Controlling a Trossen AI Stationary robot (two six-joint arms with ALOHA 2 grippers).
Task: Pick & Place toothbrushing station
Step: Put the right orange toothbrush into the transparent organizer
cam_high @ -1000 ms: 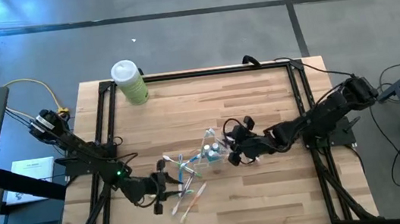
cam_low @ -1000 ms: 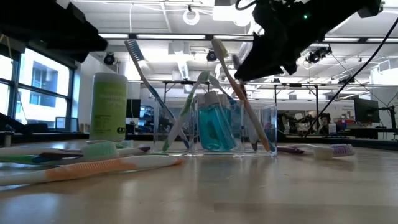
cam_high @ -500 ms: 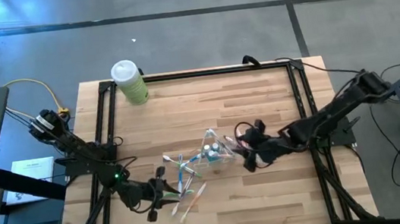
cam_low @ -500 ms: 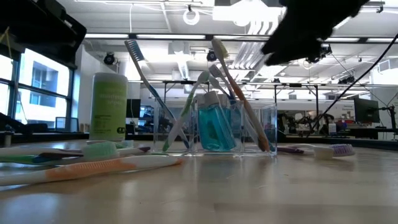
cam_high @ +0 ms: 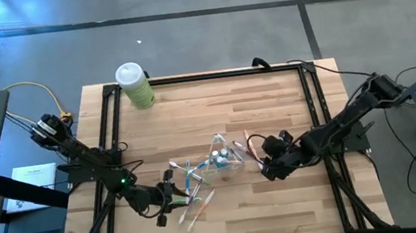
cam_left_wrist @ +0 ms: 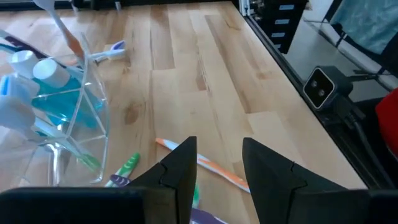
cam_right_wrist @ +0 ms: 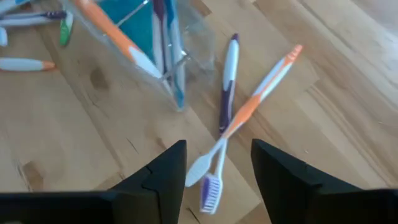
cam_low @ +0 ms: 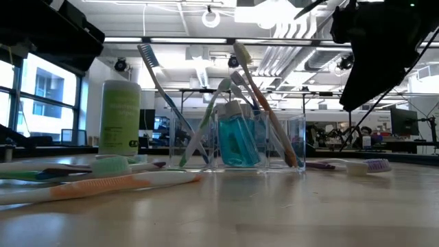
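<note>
The right gripper (cam_high: 265, 167) has pulled back from the clear plastic cup (cam_high: 225, 159) and now hangs open and empty just right of it, over a crossed orange toothbrush (cam_right_wrist: 258, 96) and purple toothbrush (cam_right_wrist: 225, 99) lying on the table (cam_high: 270, 101). The cup stands mid-table, holding teal bottles (cam_low: 239, 140) and several brushes. Left of the cup, the left gripper (cam_high: 173, 204) hovers open over scattered brushes, so plenty remain to load.
</note>
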